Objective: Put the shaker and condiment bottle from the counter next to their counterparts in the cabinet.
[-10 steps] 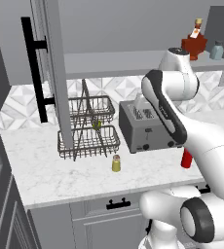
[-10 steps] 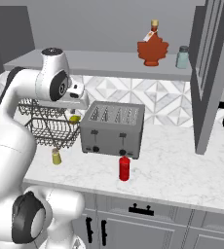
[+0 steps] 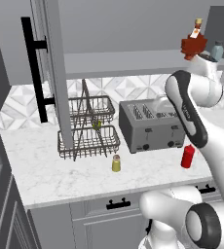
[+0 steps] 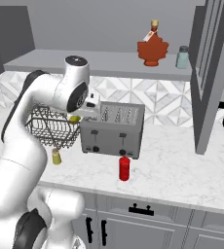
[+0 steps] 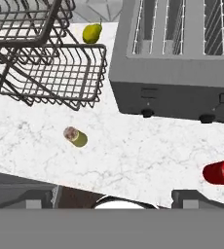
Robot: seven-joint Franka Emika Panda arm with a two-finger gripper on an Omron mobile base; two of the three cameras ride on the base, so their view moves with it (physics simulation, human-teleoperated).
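The yellowish-green shaker [image 3: 116, 163] [image 4: 56, 156] [image 5: 75, 136] with its tan top stands on the white marble counter [image 3: 46, 170], in front of the wire rack. The red condiment bottle [image 3: 187, 156] [image 4: 124, 168] [image 5: 222, 172] stands upright in front of the toaster's right end. My gripper [image 5: 115, 200] hangs open and empty above the counter's front strip, between shaker and bottle, looking down. The hand [image 4: 91, 107] sits by the toaster's left end. On the cabinet shelf [image 4: 84, 62] stand the counterparts: a dark-red leaf-shaped bottle [image 3: 194, 44] [image 4: 153, 48] and a pale blue-grey shaker [image 3: 217, 49] [image 4: 182, 57].
A grey toaster [image 3: 153, 125] [image 5: 177, 58] and a two-tier wire rack [image 3: 87, 129] [image 5: 46, 58] with a yellow-green fruit [image 5: 92, 33] behind its lower basket stand at the back of the counter. The cabinet door [image 3: 55, 73] with its black bar handle [image 3: 34, 68] stands open at the left; another door [image 4: 211, 73] hangs at the right.
The arm has swung a little to the right and the hand has come slightly lower near the toaster. Shaker and bottle have not moved.
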